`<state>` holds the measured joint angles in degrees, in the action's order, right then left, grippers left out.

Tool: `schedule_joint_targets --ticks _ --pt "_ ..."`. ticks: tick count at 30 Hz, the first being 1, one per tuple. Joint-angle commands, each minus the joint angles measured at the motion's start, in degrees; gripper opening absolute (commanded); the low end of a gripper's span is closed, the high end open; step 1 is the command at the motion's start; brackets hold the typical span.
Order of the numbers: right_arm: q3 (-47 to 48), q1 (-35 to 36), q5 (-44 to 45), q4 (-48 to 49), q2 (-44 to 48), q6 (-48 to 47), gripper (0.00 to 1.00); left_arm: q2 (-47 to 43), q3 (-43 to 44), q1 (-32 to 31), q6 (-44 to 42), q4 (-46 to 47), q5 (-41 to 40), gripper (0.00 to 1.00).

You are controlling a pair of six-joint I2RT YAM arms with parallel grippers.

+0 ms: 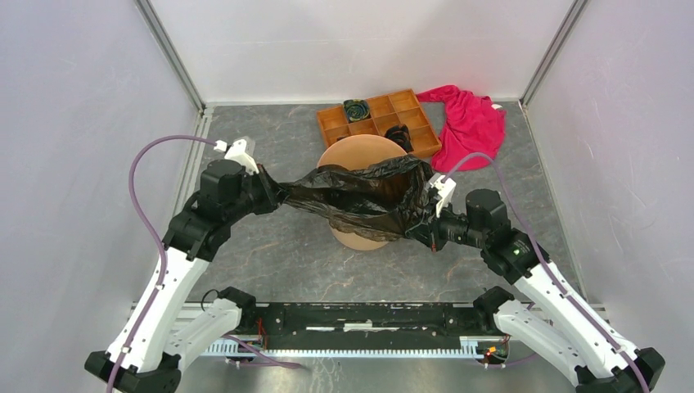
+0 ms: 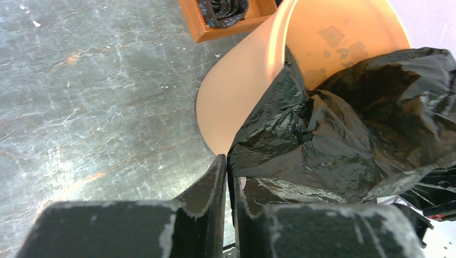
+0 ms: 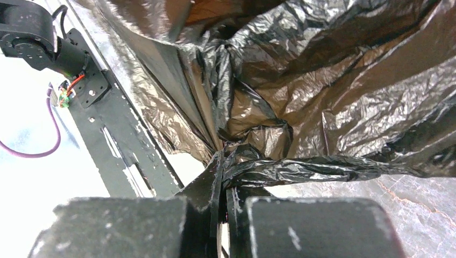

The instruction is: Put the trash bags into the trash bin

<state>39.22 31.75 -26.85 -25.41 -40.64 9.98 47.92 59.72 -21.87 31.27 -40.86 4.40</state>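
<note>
A glossy, crinkled black trash bag (image 1: 360, 196) hangs stretched between both grippers over the light-orange trash bin (image 1: 356, 151), covering the bin's near half. The left gripper (image 1: 274, 195) is shut on the bag's left edge, just left of the bin. In the left wrist view the film (image 2: 344, 134) is pinched between its fingers (image 2: 212, 185), beside the bin wall (image 2: 242, 91). On the bin's right side, the right gripper (image 1: 427, 229) is shut on a twisted strand of the bag (image 3: 301, 167), which runs out of the right gripper (image 3: 223, 164) while the open bag (image 3: 322, 70) fills the view beyond.
An orange compartment tray (image 1: 378, 121) with small black rolls stands behind the bin. A red cloth (image 1: 470, 123) lies at the back right. White enclosure walls surround the grey table (image 1: 270, 262). The arms' black base rail (image 1: 360, 319) runs along the near edge.
</note>
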Motion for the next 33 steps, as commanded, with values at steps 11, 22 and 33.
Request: schedule_joint_targets --ticks 11,22,33 --pt "2.0 -0.1 24.2 0.9 -1.8 -3.1 0.38 9.4 0.5 0.3 -3.3 7.5 -5.6 0.30" --pt "17.9 -0.2 22.7 -11.0 4.1 -14.8 0.91 4.8 -0.5 0.3 -4.7 7.1 -2.9 0.39" --pt "29.1 -0.1 15.9 -11.8 -5.9 -21.6 0.97 5.0 -3.3 0.3 -3.2 9.7 -2.0 0.26"
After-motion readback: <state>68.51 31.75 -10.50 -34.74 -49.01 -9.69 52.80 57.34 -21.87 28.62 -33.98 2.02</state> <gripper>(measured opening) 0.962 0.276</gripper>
